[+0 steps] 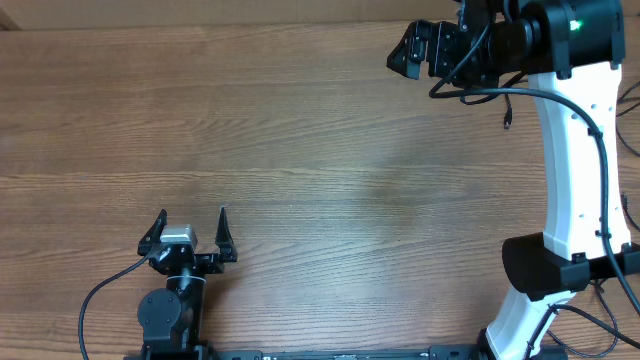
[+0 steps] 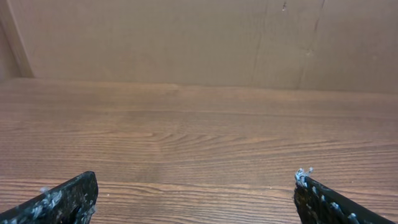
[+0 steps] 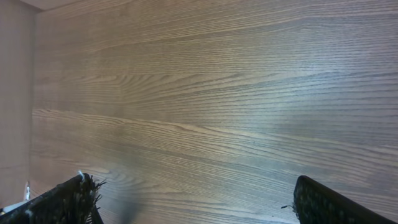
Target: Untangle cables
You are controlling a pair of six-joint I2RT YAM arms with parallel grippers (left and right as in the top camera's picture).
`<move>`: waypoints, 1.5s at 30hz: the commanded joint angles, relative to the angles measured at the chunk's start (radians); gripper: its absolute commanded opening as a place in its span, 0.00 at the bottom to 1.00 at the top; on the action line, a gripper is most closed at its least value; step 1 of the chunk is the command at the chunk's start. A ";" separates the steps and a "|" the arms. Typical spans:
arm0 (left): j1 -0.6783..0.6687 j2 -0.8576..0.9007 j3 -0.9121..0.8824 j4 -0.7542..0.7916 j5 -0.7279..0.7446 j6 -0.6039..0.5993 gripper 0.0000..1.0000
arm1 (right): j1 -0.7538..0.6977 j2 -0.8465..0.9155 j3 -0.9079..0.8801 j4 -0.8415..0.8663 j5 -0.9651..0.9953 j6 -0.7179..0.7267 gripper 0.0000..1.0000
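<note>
Legend, as I view it: left gripper [image 1: 192,216], well left of the right arm [image 1: 570,150], jaws apart, empty; right gripper [image 1: 399,52], at that arm's far end, likewise spread; thin cable [image 1: 508,110] just beside the arm.

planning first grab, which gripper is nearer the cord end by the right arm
Right. The right gripper sits nearby, left of the cord end; left gripper far off, near edge.

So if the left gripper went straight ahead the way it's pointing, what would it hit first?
Nothing close: the left gripper faces bare table, so the way looks free, probably up to the brown wall at the far edge.
</note>
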 commanded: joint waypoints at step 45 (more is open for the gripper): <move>-0.007 -0.011 -0.004 -0.002 -0.014 -0.005 1.00 | 0.017 -1.118 -2.311 1.883 0.160 -0.001 1.00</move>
